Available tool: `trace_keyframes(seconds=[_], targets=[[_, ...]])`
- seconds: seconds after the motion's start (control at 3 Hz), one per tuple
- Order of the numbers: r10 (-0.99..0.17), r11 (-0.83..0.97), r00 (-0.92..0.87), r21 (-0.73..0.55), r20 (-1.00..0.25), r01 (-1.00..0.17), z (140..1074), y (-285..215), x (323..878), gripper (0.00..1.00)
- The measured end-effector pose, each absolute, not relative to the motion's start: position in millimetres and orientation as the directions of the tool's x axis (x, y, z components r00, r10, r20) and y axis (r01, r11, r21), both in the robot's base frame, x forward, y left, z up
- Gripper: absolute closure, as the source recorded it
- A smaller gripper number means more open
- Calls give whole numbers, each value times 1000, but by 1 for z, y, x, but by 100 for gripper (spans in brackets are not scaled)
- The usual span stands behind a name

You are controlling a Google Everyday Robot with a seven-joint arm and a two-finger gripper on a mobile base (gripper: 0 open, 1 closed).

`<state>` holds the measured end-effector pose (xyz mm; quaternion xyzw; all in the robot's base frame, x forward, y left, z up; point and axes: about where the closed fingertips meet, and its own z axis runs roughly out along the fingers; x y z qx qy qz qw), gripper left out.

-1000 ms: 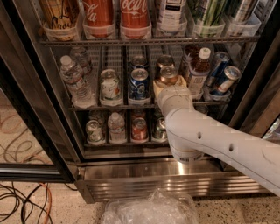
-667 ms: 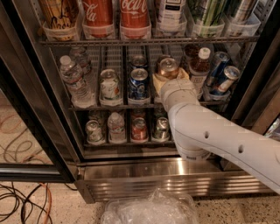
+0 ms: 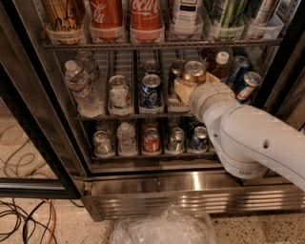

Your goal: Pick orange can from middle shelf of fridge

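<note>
- My gripper [image 3: 195, 82] was reaching into the tall black-framed glass-door fridge [image 3: 190, 183], at the level of the grey wire middle shelf [image 3: 124, 116], towards its right half.
- It was clenched around the shiny copper-orange can with the silver lid [image 3: 193, 71]. One tan finger [image 3: 183, 91] pressed against the can's left side, the other sat against its right, and the can's lower body was hidden between them.
- The orange can was lifted above its lane right of centre on the middle shelf, with only its lid and shoulder showing above my gripper.
- My white arm [image 3: 252, 138] came in from the lower right and covered part of the bottom rack.
- Just left of the orange can, in the next lane, stood a blue drink can [image 3: 150, 90]. Further left were a white-and-green can [image 3: 118, 93] and then a clear plastic water bottle [image 3: 78, 86].
- To the right of my gripper a tilted blue can [image 3: 248, 85] leaned near the door frame, with a dark bottle with a white cap [image 3: 220, 64] to its left.
- On the rack above stood big red Coca-Cola cans [image 3: 144, 14].
- A crumpled clear plastic bag [image 3: 164, 228] lay on the floor in front of the fridge's ribbed steel base.
</note>
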<state>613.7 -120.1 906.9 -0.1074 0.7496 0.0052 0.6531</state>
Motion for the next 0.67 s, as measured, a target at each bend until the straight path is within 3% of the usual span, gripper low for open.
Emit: trace_keyframes(seconds=[0.67], targets=[[-233,933,-118,-188,-965,-307,918,-165,595,100]])
